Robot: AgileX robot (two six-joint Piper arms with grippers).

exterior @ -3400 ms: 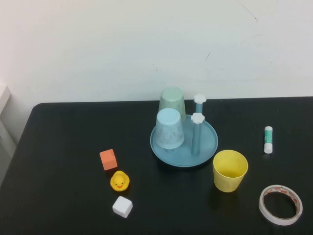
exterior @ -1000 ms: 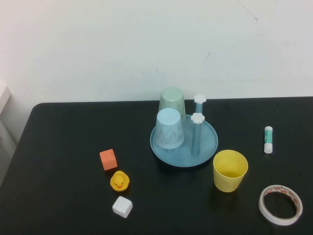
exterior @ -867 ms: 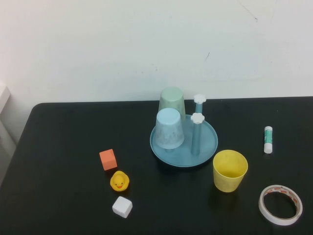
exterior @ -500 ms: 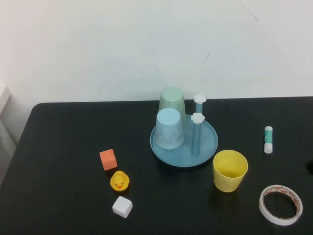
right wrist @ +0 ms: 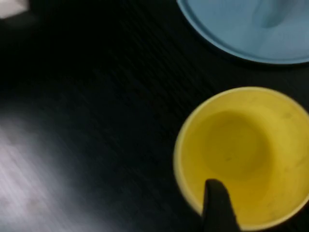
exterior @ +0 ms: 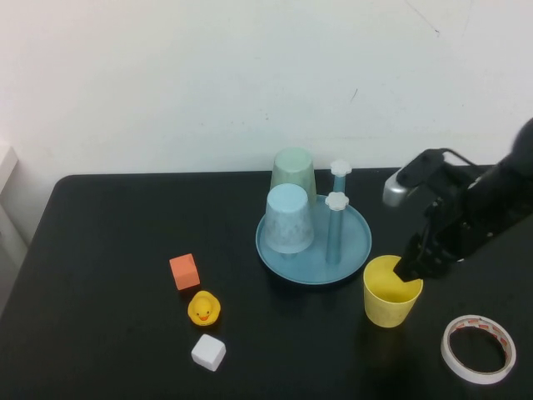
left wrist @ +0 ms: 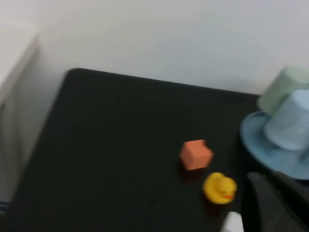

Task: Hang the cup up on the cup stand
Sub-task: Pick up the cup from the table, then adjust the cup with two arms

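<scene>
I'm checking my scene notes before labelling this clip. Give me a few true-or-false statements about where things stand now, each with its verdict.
1. The yellow cup stands upright on the table, off the cup stand. True.
2. The right end effector is at the yellow cup's rim, one finger inside. True.
3. The light blue cup lies on its side. False: it sits upside down on the stand.
4. The left end effector is over the rubber duck. False: it is out of the high view.
5. The tape roll is on the stand. False: it lies on the table.
</scene>
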